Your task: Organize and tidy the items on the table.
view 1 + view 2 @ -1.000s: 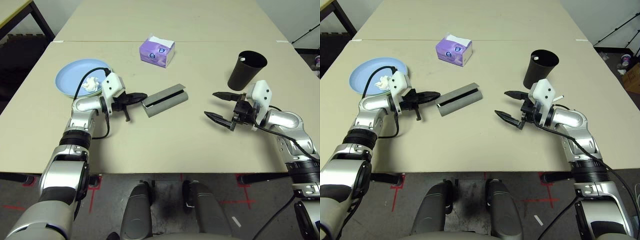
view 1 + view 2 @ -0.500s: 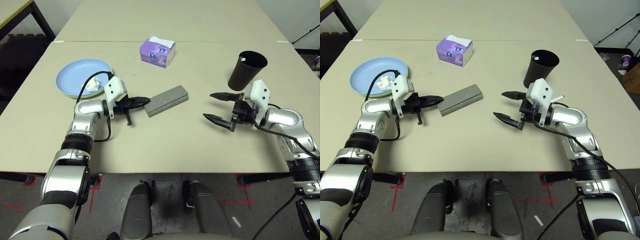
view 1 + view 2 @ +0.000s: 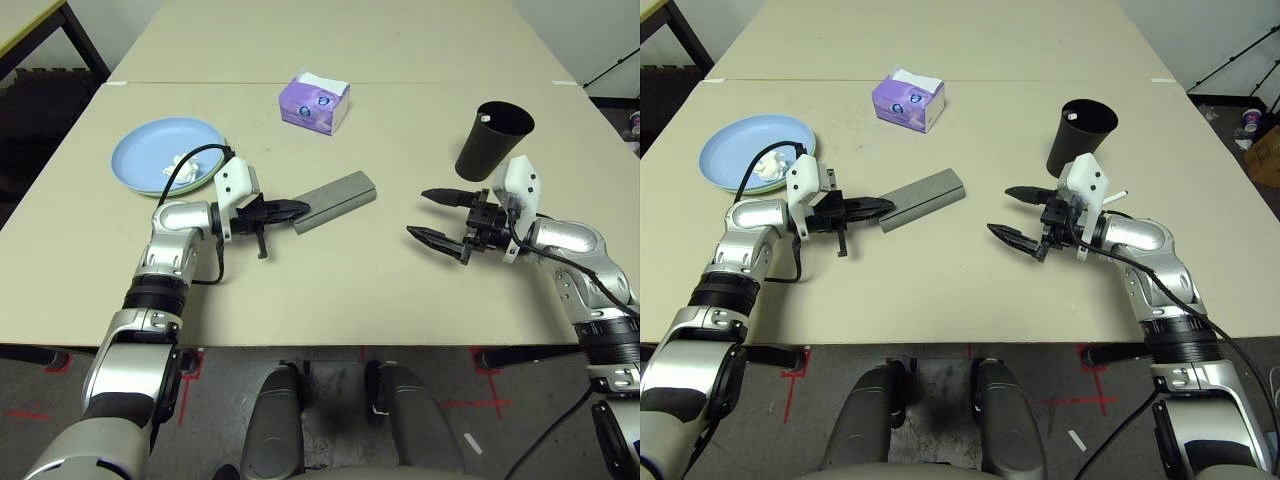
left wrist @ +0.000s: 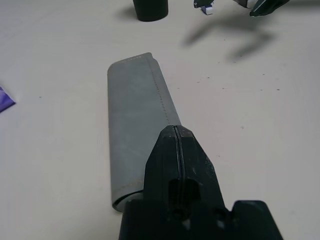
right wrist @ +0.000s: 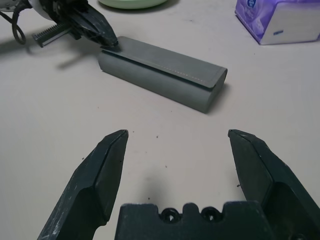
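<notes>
open tabletop point(image 3: 330, 290) lies between the grippers, bare except for the glasses case. glasses case point(image 3: 334, 200) blocks centre-left, black cup point(image 3: 492, 140) stands far right, tissue box point(image 3: 314, 101) behind, blue plate point(image 3: 160, 155) left.

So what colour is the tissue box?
Purple and white tissue box, clearest in the right wrist view.

grey case point(image 3: 334, 201) closed, flat, mid-table point(image 3: 330, 290)

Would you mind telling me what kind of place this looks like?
Probably a robotics lab: red tape marks on the grey floor, a tripod leg beside the table, and household props like a tissue box.
</notes>
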